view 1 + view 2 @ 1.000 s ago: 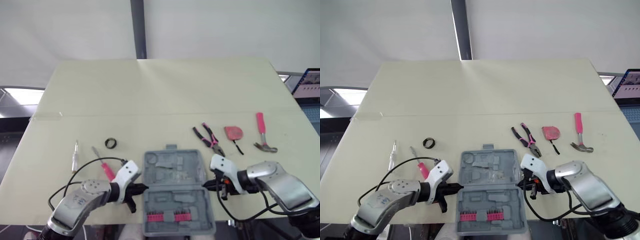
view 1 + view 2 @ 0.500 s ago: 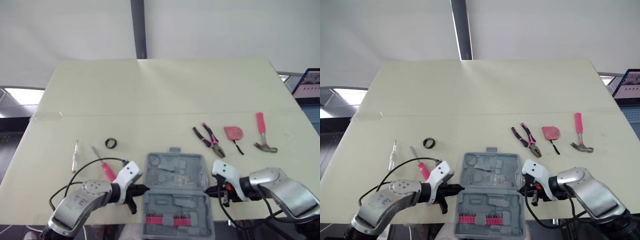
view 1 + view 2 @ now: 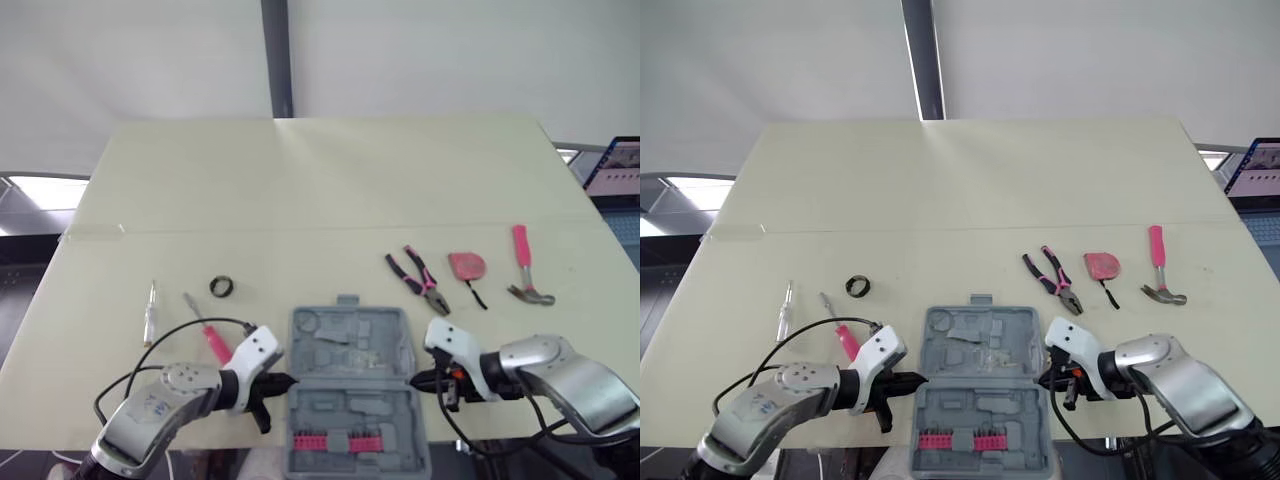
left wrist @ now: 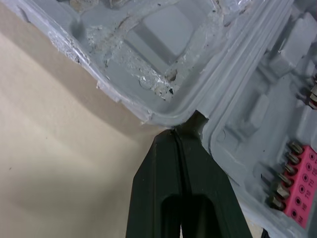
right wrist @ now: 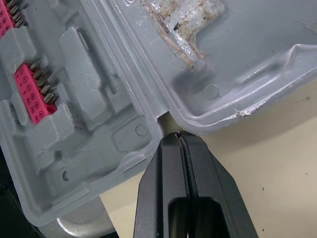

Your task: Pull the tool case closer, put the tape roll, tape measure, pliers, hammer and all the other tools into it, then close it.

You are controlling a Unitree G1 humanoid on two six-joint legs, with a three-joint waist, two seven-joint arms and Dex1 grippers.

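Where the head camera looks down, the grey moulded-plastic tool case (image 3: 350,345) lies open between the left pincer (image 3: 285,381) and right pincer (image 3: 415,379). Its near half overhangs the cream table (image 3: 320,190) edge; pliers (image 3: 420,280), tape measure (image 3: 466,265) and hammer (image 3: 525,268) lie beyond the right pincer, and the tape roll (image 3: 221,286) and a pink-handled screwdriver (image 3: 208,330) beyond the left, with bare tabletop farther off. Seen from the left wrist, smooth black fingers (image 4: 158,168) are clenched on nothing, tips touching the case's hinge notch between the scuffed lid and the pink bit strip (image 4: 302,173); from the right wrist, its fingers (image 5: 203,178) are likewise pressed together, tips at the rounded hinge gap.
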